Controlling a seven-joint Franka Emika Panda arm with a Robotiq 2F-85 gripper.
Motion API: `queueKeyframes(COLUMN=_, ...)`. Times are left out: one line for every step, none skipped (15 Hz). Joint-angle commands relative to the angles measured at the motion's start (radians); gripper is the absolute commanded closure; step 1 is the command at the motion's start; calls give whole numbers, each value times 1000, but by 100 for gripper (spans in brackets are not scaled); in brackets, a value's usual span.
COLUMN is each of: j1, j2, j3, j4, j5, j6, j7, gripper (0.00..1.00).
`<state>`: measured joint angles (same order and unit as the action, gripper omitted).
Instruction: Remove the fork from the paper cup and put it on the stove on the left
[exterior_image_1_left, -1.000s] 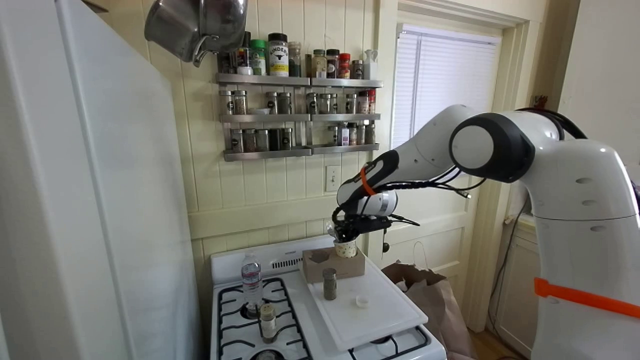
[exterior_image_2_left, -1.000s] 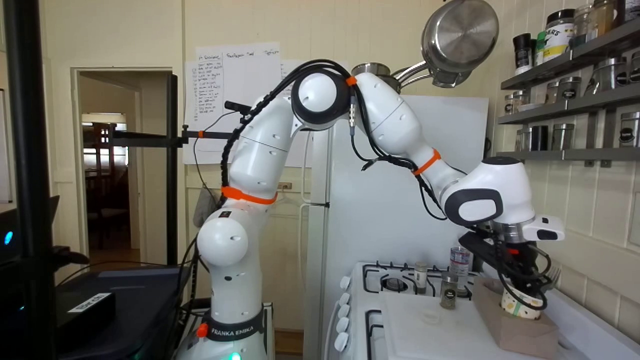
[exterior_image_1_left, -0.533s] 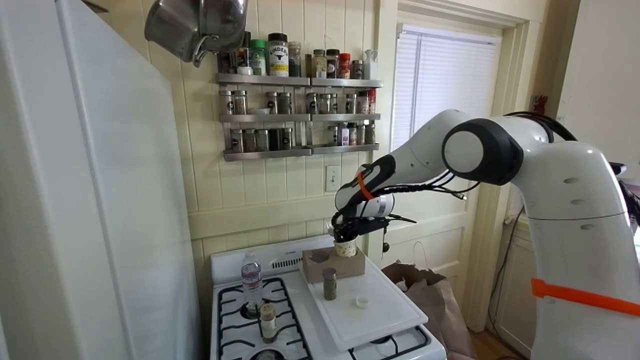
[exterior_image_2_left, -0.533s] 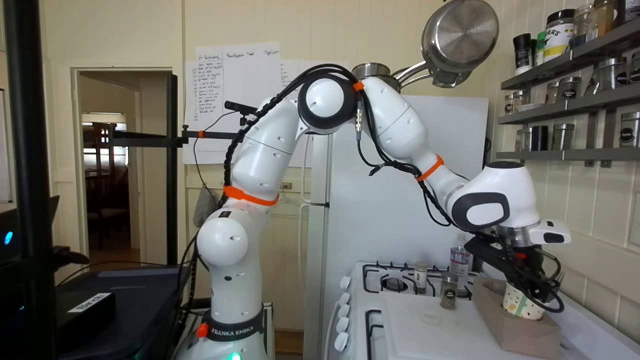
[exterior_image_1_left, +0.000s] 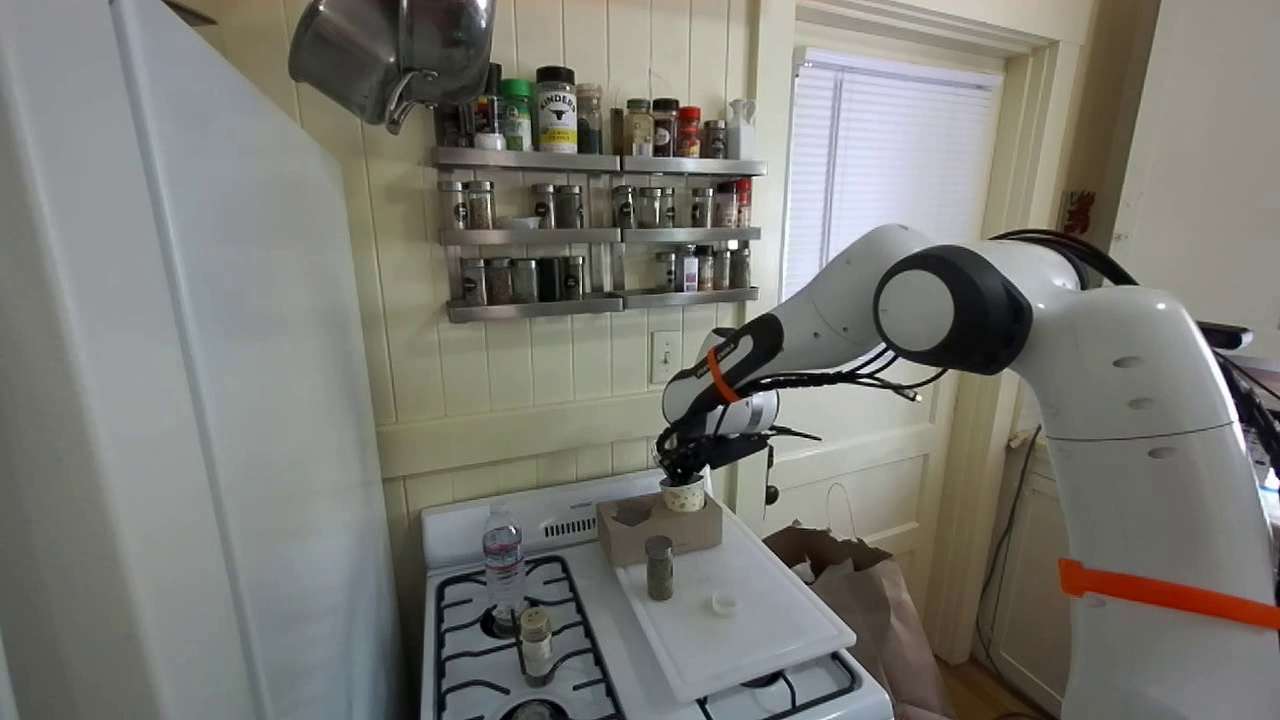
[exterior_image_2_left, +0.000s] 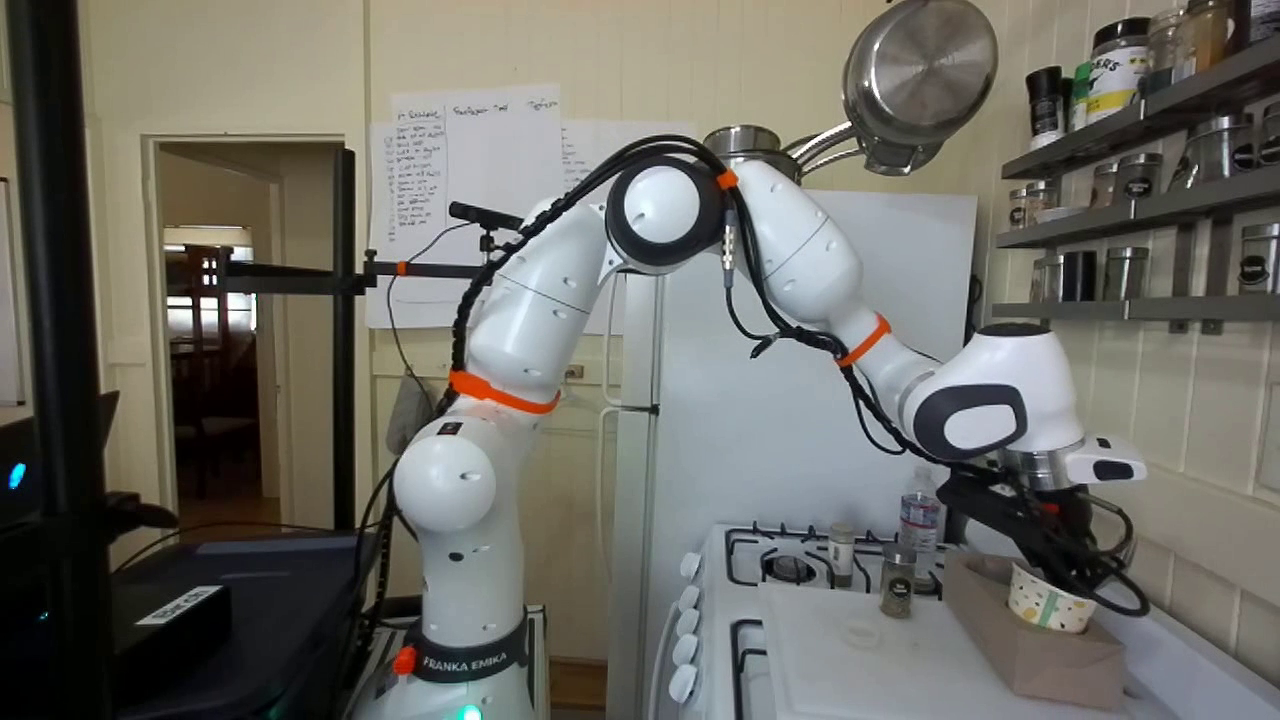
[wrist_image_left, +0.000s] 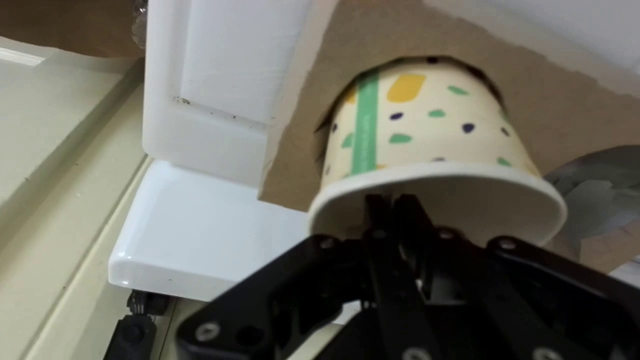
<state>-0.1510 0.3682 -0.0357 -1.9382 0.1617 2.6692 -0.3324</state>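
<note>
The paper cup (wrist_image_left: 430, 125), pale with green, yellow and dark flecks, sits tilted in a hole of a brown cardboard box. It also shows in both exterior views (exterior_image_1_left: 683, 497) (exterior_image_2_left: 1050, 602). My gripper (wrist_image_left: 391, 200) has its fingertips inside the cup's mouth, nearly together, with a thin pale sliver between them, which looks like the fork (wrist_image_left: 392, 198). The rest of the fork is mostly hidden by the fingers and cables. In both exterior views the gripper (exterior_image_1_left: 684, 474) (exterior_image_2_left: 1075, 578) points down into the cup. The white stove (exterior_image_1_left: 615, 620) has black grates on its left side.
The brown box (exterior_image_1_left: 625, 540) lies on a white board (exterior_image_1_left: 770, 630) over the stove's right side. A spice jar (exterior_image_1_left: 659, 568) and a small pale cap (exterior_image_1_left: 724, 603) stand on the board. A water bottle (exterior_image_1_left: 503, 560) and a shaker (exterior_image_1_left: 536, 645) stand on the left burners.
My gripper has moved slightly down, then toward the wall and left. The cup and box have shifted the same way, and the cup tilts more. The fork's tines, seen earlier behind the gripper, are now mostly hidden.
</note>
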Motion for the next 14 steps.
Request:
queueKeyframes(j1=-18, j2=-96, j3=44, j4=-63, j5=-5, j6=11, j7=-41, gripper=97)
queueKeyframes(j1=-17, j2=-134, j3=53, j4=-89, j5=-6, j6=24, j7=-62, gripper=97)
queueKeyframes(j1=-12, j2=-168, j3=53, j4=-109, j5=-17, j6=34, j7=-77, gripper=97)
queueKeyframes(j1=-10, j2=-205, j3=57, j4=-133, j5=-16, j6=60, j7=-98, gripper=97)
queueKeyframes(j1=-4, j2=-242, j3=57, j4=-157, j5=-20, j6=95, j7=-109, gripper=97)
queueKeyframes(j1=-3, j2=-285, j3=65, j4=-181, j5=-6, j6=126, j7=-139, gripper=97)
queueKeyframes(j1=1, j2=-322, j3=74, j4=-206, j5=11, j6=156, j7=-168, gripper=97)
queueKeyframes(j1=1, j2=-361, j3=91, j4=-229, j5=35, j6=177, j7=-214, gripper=97)
queueKeyframes(j1=4, j2=-388, j3=104, j4=-241, j5=64, j6=189, j7=-255, gripper=97)
queueKeyframes(j1=13, j2=-415, j3=121, j4=-253, j5=100, j6=180, j7=-305, gripper=97)
queueKeyframes(j1=28, j2=-447, j3=141, j4=-259, j5=178, j6=118, j7=-401, gripper=97)
queueKeyframes(j1=47, j2=-478, j3=151, j4=-275, j5=202, j6=61, j7=-419, gripper=97)
queueKeyframes(j1=63, j2=-497, j3=162, j4=-286, j5=228, j6=31, j7=-457, gripper=97)
queueKeyframes(j1=82, j2=-516, j3=173, j4=-297, j5=252, j6=-17, j7=-477, gripper=97)
